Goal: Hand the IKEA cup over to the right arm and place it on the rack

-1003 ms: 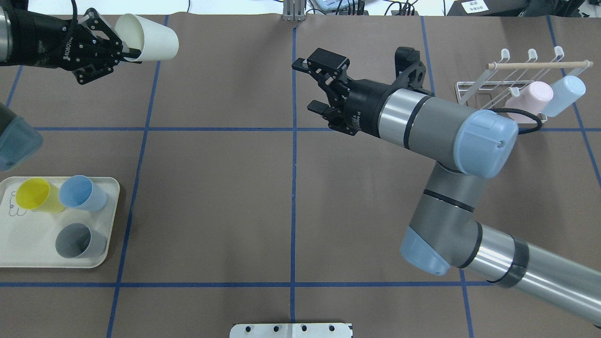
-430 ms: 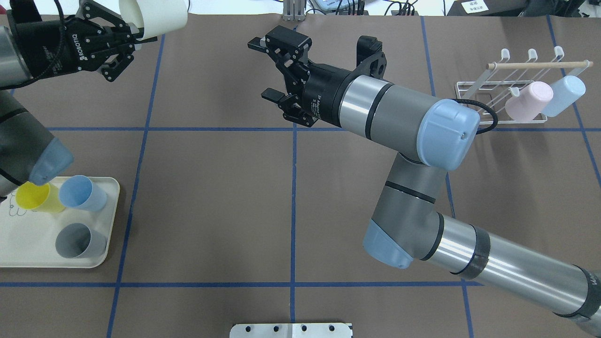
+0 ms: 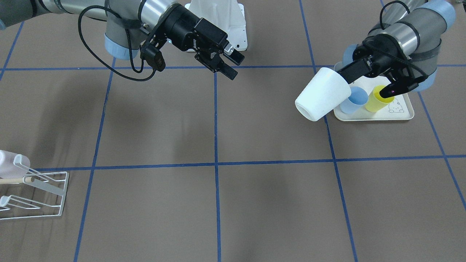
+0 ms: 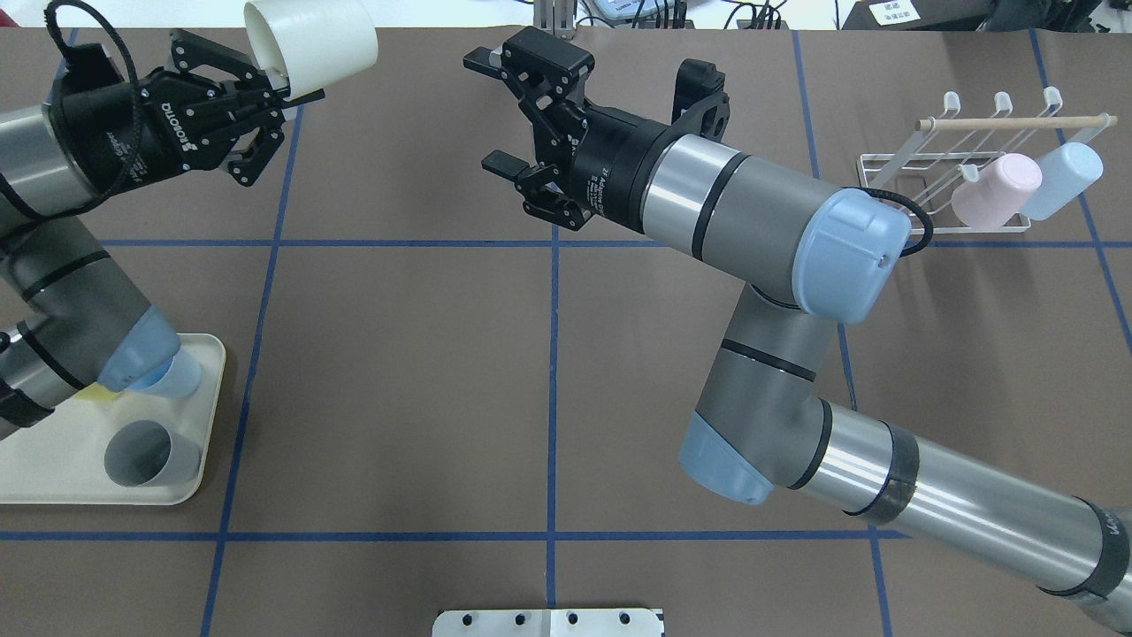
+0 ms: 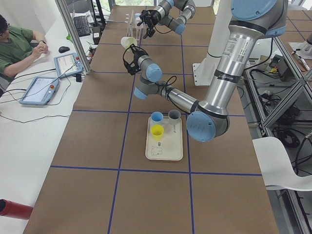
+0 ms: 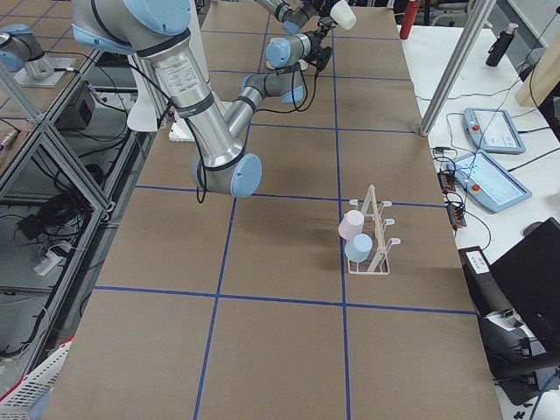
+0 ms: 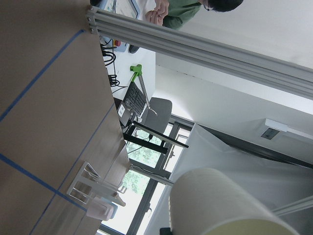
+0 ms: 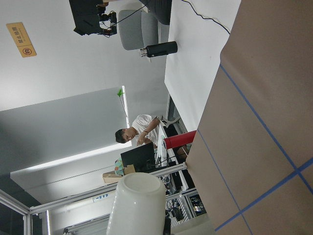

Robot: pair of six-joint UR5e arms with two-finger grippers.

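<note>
**White cup pinched in the left pincer, right pincer spread wide nearby**

The left pincer (image 4: 287, 88) pinches the white cup (image 4: 309, 40) by its rim wall, one finger inside the mouth and one outside. The cup is held in the air, lying roughly sideways. Its closed base points away from that pincer, toward the right pincer (image 4: 485, 112).

The right pincer is spread wide, holds nothing, and sits near the cup without touching it.

Well behind the right pincer, past its arm's wrist and elbow, the white wire rack (image 4: 893, 168) stands on the brown desk (image 4: 398, 354). It carries a pink cup (image 4: 995, 190) and a light blue cup (image 4: 1066, 181).

Below the left pincer's arm, a cream tray (image 4: 199, 425) holds a grey cup (image 4: 141, 453).
</note>
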